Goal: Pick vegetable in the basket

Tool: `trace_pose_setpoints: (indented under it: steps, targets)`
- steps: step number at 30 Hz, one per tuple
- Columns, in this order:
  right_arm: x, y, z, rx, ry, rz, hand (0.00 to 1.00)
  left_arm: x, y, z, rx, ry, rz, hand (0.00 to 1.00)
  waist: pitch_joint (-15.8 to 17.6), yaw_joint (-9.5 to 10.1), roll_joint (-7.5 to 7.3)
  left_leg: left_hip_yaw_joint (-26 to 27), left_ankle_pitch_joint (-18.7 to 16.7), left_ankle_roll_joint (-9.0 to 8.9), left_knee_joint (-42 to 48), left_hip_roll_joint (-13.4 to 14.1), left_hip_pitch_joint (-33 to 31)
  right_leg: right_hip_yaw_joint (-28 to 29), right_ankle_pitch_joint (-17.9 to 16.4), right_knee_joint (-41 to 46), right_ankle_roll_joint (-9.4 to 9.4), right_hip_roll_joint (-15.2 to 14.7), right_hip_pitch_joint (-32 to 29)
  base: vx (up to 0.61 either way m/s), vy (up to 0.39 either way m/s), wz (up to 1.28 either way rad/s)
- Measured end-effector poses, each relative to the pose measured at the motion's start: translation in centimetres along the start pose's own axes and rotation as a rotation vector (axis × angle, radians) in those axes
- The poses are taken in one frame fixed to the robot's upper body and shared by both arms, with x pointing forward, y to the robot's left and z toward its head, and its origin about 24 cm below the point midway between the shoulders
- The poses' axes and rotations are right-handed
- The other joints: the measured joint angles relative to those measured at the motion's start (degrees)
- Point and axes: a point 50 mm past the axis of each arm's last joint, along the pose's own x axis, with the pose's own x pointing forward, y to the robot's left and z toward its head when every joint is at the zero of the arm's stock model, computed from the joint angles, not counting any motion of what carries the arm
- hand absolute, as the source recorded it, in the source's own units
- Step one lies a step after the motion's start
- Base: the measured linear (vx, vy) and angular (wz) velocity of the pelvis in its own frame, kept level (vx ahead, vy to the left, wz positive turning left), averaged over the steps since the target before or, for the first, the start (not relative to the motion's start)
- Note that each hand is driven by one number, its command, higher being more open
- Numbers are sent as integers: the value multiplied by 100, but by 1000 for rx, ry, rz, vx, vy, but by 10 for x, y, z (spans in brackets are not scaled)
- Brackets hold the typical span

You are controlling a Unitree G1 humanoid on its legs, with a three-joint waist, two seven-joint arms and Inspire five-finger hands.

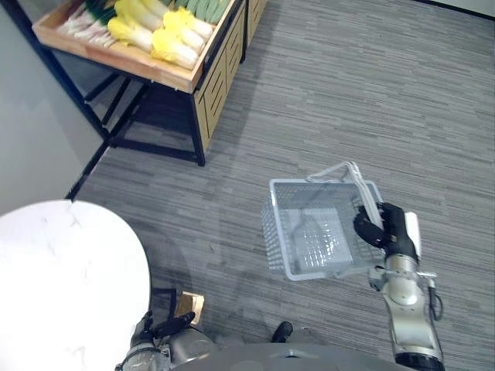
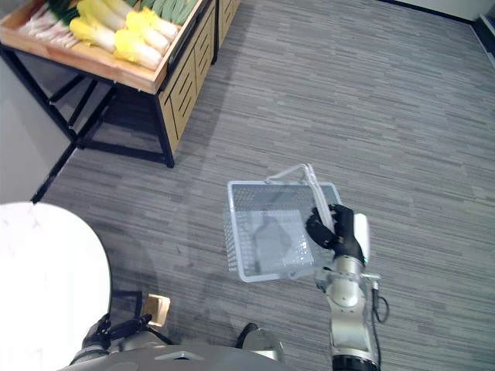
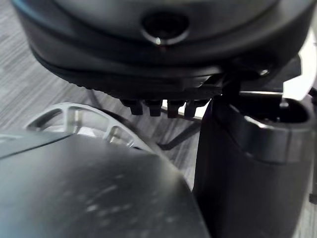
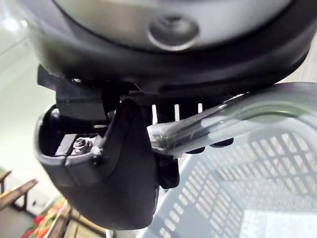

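The right hand has its fingers curled tight round the handle of the grey basket, which hangs just beside them above the floor. The yellow and green vegetables lie on the wooden bench, far from those fingers, ahead and to the left. The left hand is low down; its fingers are apart.

A shop: produce stand (yellow cabbages) and shopping basket.
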Motion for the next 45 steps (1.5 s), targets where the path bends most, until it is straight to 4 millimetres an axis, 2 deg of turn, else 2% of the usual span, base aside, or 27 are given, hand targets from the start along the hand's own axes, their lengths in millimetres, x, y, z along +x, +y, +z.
trace_pose_setpoints:
  steps: [1, 2, 3, 4, 5, 6, 7, 8, 9, 10, 11, 12, 13, 15, 17, 19, 22, 25, 28, 31, 33, 40, 45]
  targets:
    - [1, -4, -1, -5, 2, -14, 0, -1, -3, 0, 5, -5, -10, 100, -3, -13, 56, -21, 221, 180, -433, -192, -51, 16, 0, 7, 1, -15, 6, 48, 94, -46]
    - [2, -6, -1, -8, 3, -20, 0, -3, -9, -3, 10, -2, -25, 100, 15, 32, 109, -214, 609, 243, -759, -360, -17, 176, -13, 15, 30, -10, 14, 78, 82, -75]
    - [-3, 2, 1, 8, -3, 4, 0, -2, -7, -2, 11, -8, -22, 100, -8, 20, 63, -588, 678, 226, -749, -471, 94, 337, 98, -175, 178, -6, 48, 76, 60, -88]
    - [-4, 6, 2, 15, -14, 16, 0, -2, -6, -1, 8, -11, -15, 100, 9, 30, 2, -885, 676, 218, -701, -511, 98, 388, 106, -257, 188, -6, 62, 62, -19, -90]
    - [-4, 12, 6, 20, -30, 39, 0, -1, -3, 1, 10, -18, -7, 100, 54, 91, -55, -1425, 674, 217, -544, -531, 92, 540, 114, -407, 180, 25, 131, 32, -64, -101]
    - [-6, 20, 9, 22, -45, 72, 0, -1, -4, 1, 6, -14, -3, 100, 86, 109, -27, -2320, 673, 222, -230, -502, 45, 838, 227, -606, 46, 149, 262, 41, -80, -135]
    - [-7, 28, 13, 23, -60, 104, 0, -2, -7, 0, 1, -14, -8, 100, 119, 151, 42, -3173, 678, 237, 144, -484, 26, 1132, 260, -681, -2, 260, 365, 45, -53, -131]
    - [-8, 31, 14, 25, -68, 117, 0, -2, -7, 0, -7, -14, -7, 100, 134, 188, 76, -3562, 695, 277, 405, -472, -27, 1304, 261, -692, -4, 307, 407, 97, -8, -148]
    - [-10, 34, 15, 24, -76, 132, 0, -2, -8, 1, -21, -20, -6, 100, 126, 284, 83, -4191, 397, 206, 726, -562, -206, 1659, 266, -709, -5, 353, 376, 160, 133, -147]
    - [-7, 32, 16, 18, -81, 124, 0, -4, -16, -1, -34, -22, -26, 100, 107, 311, 233, -4604, -40, 11, 358, -879, -189, 1949, 268, -652, -3, 356, 271, 142, 132, -142]
    - [-6, 29, 16, 13, -84, 118, 0, -5, -20, -2, -39, -18, -36, 100, 115, 333, 339, -4711, -28, 20, 72, -1037, -152, 2097, 269, -618, -2, 406, 234, 154, 245, -137]
    - [-5, 27, 15, 11, -79, 106, 0, -6, -25, -5, -47, -4, -48, 100, 84, 407, 554, -4628, 46, 7, -287, -1084, -2, 2395, 239, -569, 40, 549, 169, 137, 121, -114]
    - [-6, 28, 14, 19, -71, 105, 0, -6, -22, -7, -55, 4, -42, 100, 123, 403, 464, -4644, 141, -123, -388, -1192, 141, 2587, 223, -539, 63, 509, 108, 146, 126, -101]
    - [-7, 28, 13, 18, -70, 106, 0, -4, -19, -5, -69, 6, -33, 100, 144, 399, 411, -4552, 145, -132, -382, -1208, 170, 2772, 251, -622, 98, 476, 78, 83, 29, -52]
    - [-9, 28, 10, 19, -57, 108, 0, -5, -21, -7, -70, 16, -38, 100, 145, 394, 441, -4478, 157, -153, -474, -1205, 293, 2830, 259, -654, 106, 470, 126, 87, 14, -23]
    - [-13, 27, 4, 12, -36, 112, 0, -5, -24, -8, -68, 27, -50, 100, 129, 375, 498, -4443, 251, -269, -724, -1213, 460, 2815, 259, -652, 107, 469, 180, 85, -27, 1]
    - [-19, 24, -4, -1, -7, 113, 0, -6, -28, -7, -40, 20, -70, 100, 78, 248, 587, -4432, 470, -368, -1303, -1246, 654, 2636, 260, -644, 108, 440, 189, 86, -32, 25]
    - [-20, 20, -9, -8, 14, 98, 0, -5, -32, -2, -4, 0, -88, 100, 62, 229, 613, -4432, 740, -435, -1695, -1345, 760, 2515, 260, -631, 108, 400, 186, 27, -32, 23]
    - [-20, 17, -11, -9, 22, 85, 0, -6, -36, 3, 34, -24, -112, 100, 26, 232, 666, -4442, 967, -434, -2131, -1399, 900, 2426, 259, -540, 108, 396, 144, -13, -16, 16]
    - [-20, 18, -11, -9, 21, 87, 0, -6, -38, 4, 54, -33, -122, 100, 15, 243, 678, -4473, 991, -431, -2291, -1417, 915, 2363, 259, -544, 108, 396, 109, -40, 3, 10]
    - [-21, 20, -11, 3, 26, 90, 0, -6, -38, 3, 60, -32, -124, 100, 8, 250, 659, -4503, 1005, -425, -2330, -1433, 912, 2344, 260, -543, 109, 390, 106, -59, 11, 8]
    - [-27, 36, -8, 35, 29, 136, 0, -6, -29, -6, 74, 2, -110, 100, -112, 403, 454, -4514, 1136, -418, -2438, -1445, 912, 2352, 260, -552, 109, 402, 67, -77, -15, 0]
    - [-30, 46, -18, 32, 73, 184, 0, -8, -16, -21, 51, 54, -74, 100, -241, 408, 245, -4549, 1207, -395, -2607, -1445, 888, 2370, 271, -538, 123, 429, -41, -100, -16, 0]
